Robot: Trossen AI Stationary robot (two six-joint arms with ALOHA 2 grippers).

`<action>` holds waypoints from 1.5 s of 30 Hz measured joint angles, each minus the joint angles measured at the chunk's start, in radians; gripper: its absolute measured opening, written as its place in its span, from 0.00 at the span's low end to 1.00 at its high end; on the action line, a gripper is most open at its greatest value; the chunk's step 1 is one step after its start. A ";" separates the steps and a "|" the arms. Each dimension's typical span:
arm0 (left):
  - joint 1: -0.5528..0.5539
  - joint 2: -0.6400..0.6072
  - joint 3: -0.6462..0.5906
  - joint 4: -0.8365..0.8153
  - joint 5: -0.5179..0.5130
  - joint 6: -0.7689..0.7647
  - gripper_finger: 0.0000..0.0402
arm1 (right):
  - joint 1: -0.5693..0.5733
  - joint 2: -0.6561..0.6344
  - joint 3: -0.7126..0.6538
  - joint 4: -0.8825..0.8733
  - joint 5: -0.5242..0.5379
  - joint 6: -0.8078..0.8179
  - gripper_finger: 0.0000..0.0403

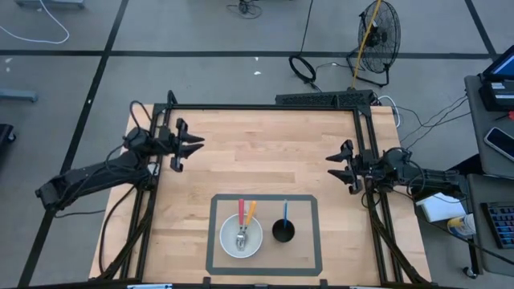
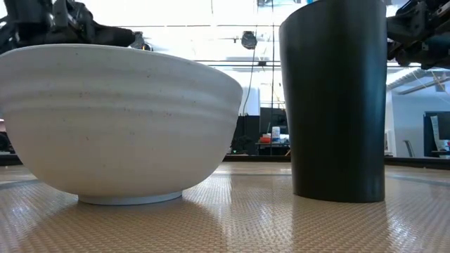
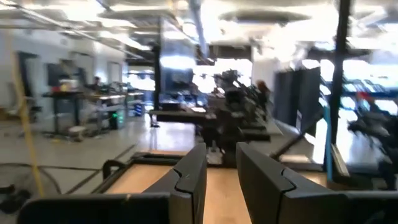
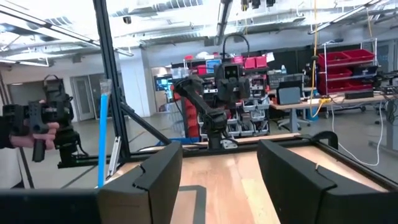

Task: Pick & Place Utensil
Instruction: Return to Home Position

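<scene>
the wooden bench (image 1: pixel 265 144) carries a grey-edged mat (image 1: pixel 309 241). the left tool (image 1: pixel 191 146) hangs over the bench's far left corner and the right tool (image 1: pixel 333 167) over its right edge, both with fingers apart and empty. on the mat, a white bowl (image 1: pixel 224 239) holds a pink fork (image 1: pixel 241 210) and an orange utensil (image 1: pixel 250 213). just to its right, a black cup (image 1: pixel 278 234) holds a blue straw (image 1: pixel 285 209).

White speckled ceramic bowl (image 1: pixel 226 242) sits upright on the left half of the grey-bordered tan woven mat (image 1: pixel 265 198), near the table's front edge. In it are a pink-handled fork (image 1: pixel 240 210) and an orange-handled utensil (image 1: pixel 250 213). Both handles lean out over the far rim, and a metal fork head lies on the bowl floor. Tall matte black cup (image 1: pixel 283 233) stands upright just right of the bowl with a clear gap, also on the mat. Thin blue straw (image 1: pixel 284 209) stands in the cup, sticking out at the far side.
</scene>
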 joint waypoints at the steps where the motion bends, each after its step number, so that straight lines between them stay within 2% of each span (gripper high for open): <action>1: -0.016 -0.015 -0.014 0.008 -0.040 -0.021 0.23 | 0.000 0.000 0.000 -0.001 0.000 0.003 0.51; 6: -0.161 -0.059 -0.021 0.006 -0.266 0.032 0.23 | 0.000 0.000 0.000 -0.006 0.001 0.012 0.51; 10: -0.274 -0.060 -0.021 -0.019 -0.370 0.108 0.23 | 0.000 0.000 0.000 -0.006 0.001 0.014 0.51; 18: -0.399 -0.086 -0.021 -0.093 -0.416 0.151 0.23 | 0.000 0.000 0.000 -0.006 -0.002 0.014 0.52; 22: -0.435 -0.169 -0.027 -0.210 -0.454 0.143 0.23 | 0.000 0.000 0.000 -0.005 -0.029 0.015 0.51; 26: -0.463 -0.283 -0.071 -0.233 -0.494 0.137 0.23 | 0.000 0.000 0.000 -0.006 -0.030 0.024 0.51; 32: -0.554 -0.410 -0.087 -0.336 -0.628 0.140 0.23 | 0.000 0.000 0.000 -0.006 -0.030 0.022 0.51; 38: -0.707 -0.452 -0.087 -0.422 -0.764 0.179 0.23 | 0.000 0.000 0.000 -0.006 -0.029 0.021 0.51; 42: -0.761 -0.491 -0.088 -0.511 -0.752 0.200 0.23 | 0.000 0.000 0.000 -0.006 -0.029 0.013 0.51; 45: -0.763 -0.554 -0.088 -0.568 -0.728 0.215 0.23 | 0.000 0.000 0.000 -0.006 -0.030 0.007 0.52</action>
